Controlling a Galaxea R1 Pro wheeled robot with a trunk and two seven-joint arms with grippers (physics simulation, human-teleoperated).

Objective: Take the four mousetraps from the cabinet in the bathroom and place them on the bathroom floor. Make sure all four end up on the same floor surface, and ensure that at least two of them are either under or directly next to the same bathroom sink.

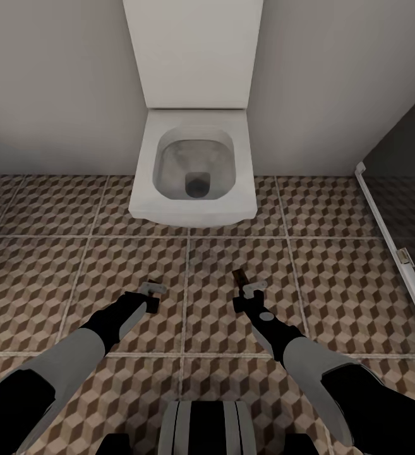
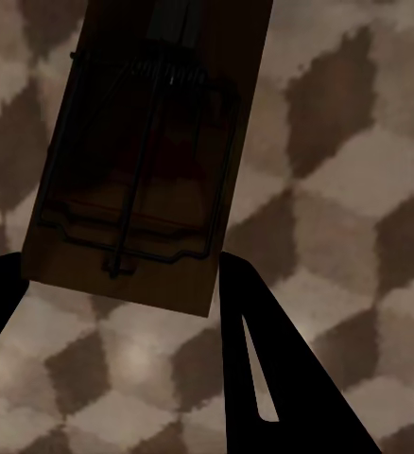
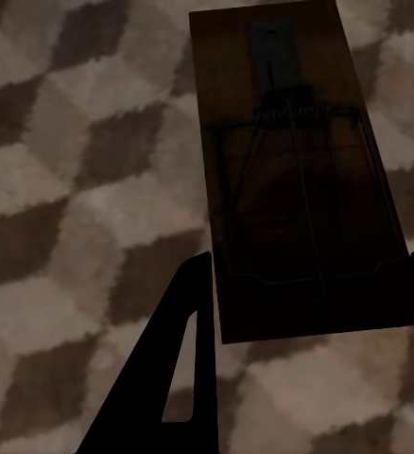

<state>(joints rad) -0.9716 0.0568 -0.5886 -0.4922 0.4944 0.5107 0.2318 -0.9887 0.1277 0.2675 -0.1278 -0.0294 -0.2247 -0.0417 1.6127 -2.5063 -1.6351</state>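
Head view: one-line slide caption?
Both arms, a mousetrap in the right gripper, over cube-patterned bathroom floor facing a white toilet.

Toilet [image 1: 194, 167] ahead, on bathroom floor [image 1: 333, 272]

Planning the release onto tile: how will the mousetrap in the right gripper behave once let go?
Mousetrap looks like a stiff flat board, so it should land flat and not roll. Its wire bar and spring may snag or snap. It looks thin, so probably light.
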